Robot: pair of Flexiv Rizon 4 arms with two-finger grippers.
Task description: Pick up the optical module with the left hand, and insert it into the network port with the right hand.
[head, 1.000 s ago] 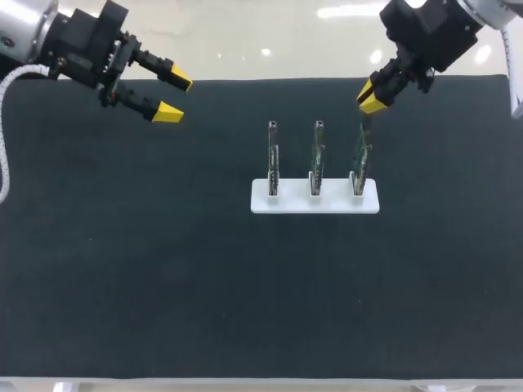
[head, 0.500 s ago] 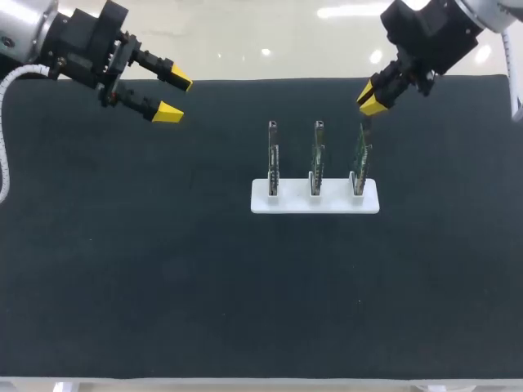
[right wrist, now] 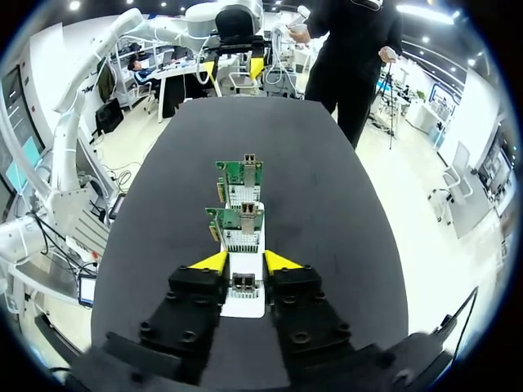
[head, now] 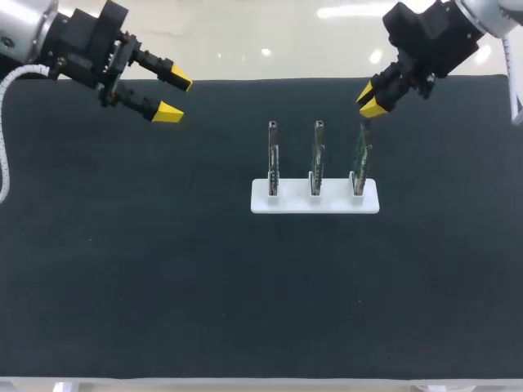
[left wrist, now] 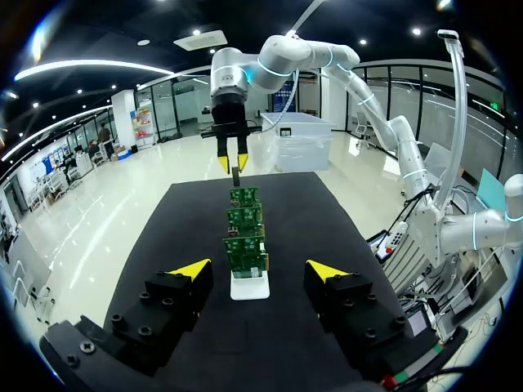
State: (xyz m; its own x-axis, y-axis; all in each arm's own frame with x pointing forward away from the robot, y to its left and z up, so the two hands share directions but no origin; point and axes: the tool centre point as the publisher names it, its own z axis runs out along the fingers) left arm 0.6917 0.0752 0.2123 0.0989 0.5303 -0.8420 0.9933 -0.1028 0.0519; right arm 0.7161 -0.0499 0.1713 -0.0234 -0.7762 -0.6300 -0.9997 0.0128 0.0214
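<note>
A black-covered table (head: 163,269) spans the scene. Over its far left corner hangs the left gripper (head: 175,96), fingers spread wide and holding nothing. The right gripper (head: 370,100) comes in from the far right, its yellow tips slightly parted and clamping nothing. At mid-table a white holder (head: 315,203) carries three circuit boards (head: 317,155) standing upright in a row. The right gripper hovers just above the rightmost board (head: 360,159). A small dark optical module (left wrist: 234,175) sticks up from that board's top edge, directly under the parted tips.
</note>
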